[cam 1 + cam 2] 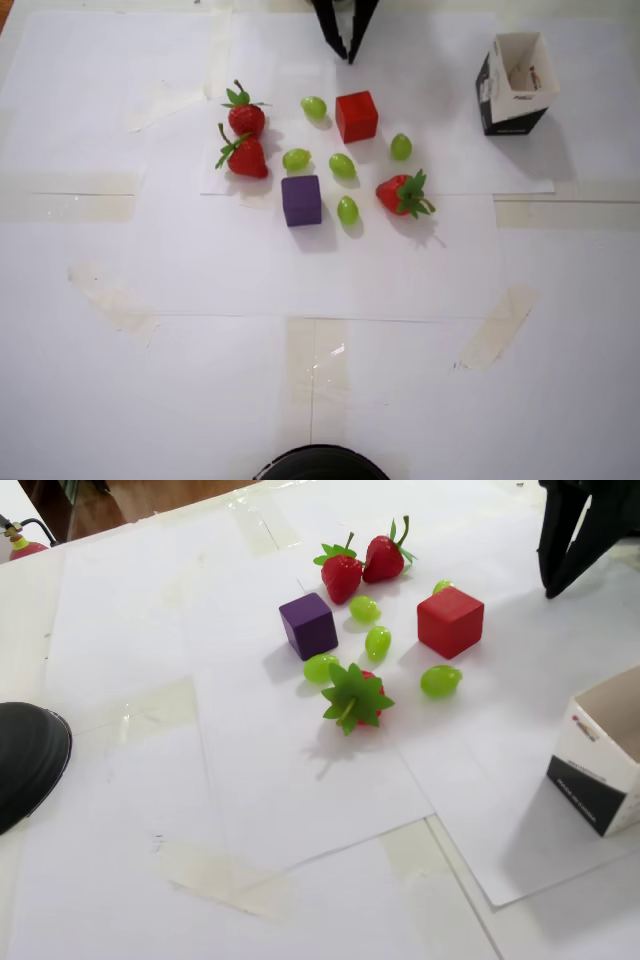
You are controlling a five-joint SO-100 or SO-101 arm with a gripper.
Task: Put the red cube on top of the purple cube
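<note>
Overhead, the gripper (347, 52) hangs at the top edge with its two black fingers closed at the tips and nothing between them, well above the red cube (356, 116). That cube sits on the white paper (400, 270), apart from the purple cube (301, 199), which lies lower and to the left in this view. Green grapes (342, 165) lie scattered between and around the two cubes; one grape (347, 210) rests just beside the purple cube. Two strawberries (245, 118) lie close together on the left, and a third strawberry (403, 193) lies to the right of the purple cube. An open black-and-white carton (514, 82) stands at the upper right; print shows on its side, but it is too small to read. In the fixed view the carton (600, 770) shows a dark panel with fine lettering, likewise illegible.
</note>
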